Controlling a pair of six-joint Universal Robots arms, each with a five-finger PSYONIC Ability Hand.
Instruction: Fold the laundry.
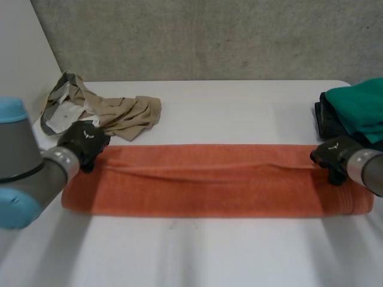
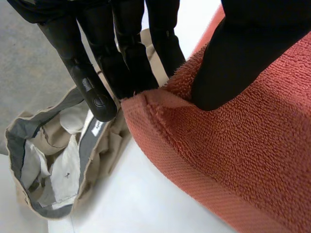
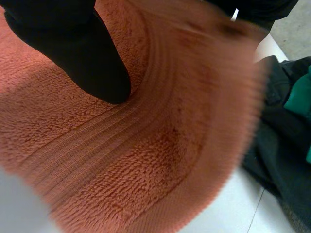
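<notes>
Left arm point(image 1: 24, 173) is seen nearest, its left hand point(image 1: 84, 143) at the far left corner of the towel point(image 1: 209, 179), whose long axis runs across the table point(image 1: 239, 113) to the right hand point(image 1: 332, 156). Left wrist: that corner is pinched between thumb point(image 2: 233, 63) and fingers point(image 2: 126, 63). Right wrist: the other end is pinched likewise.
</notes>
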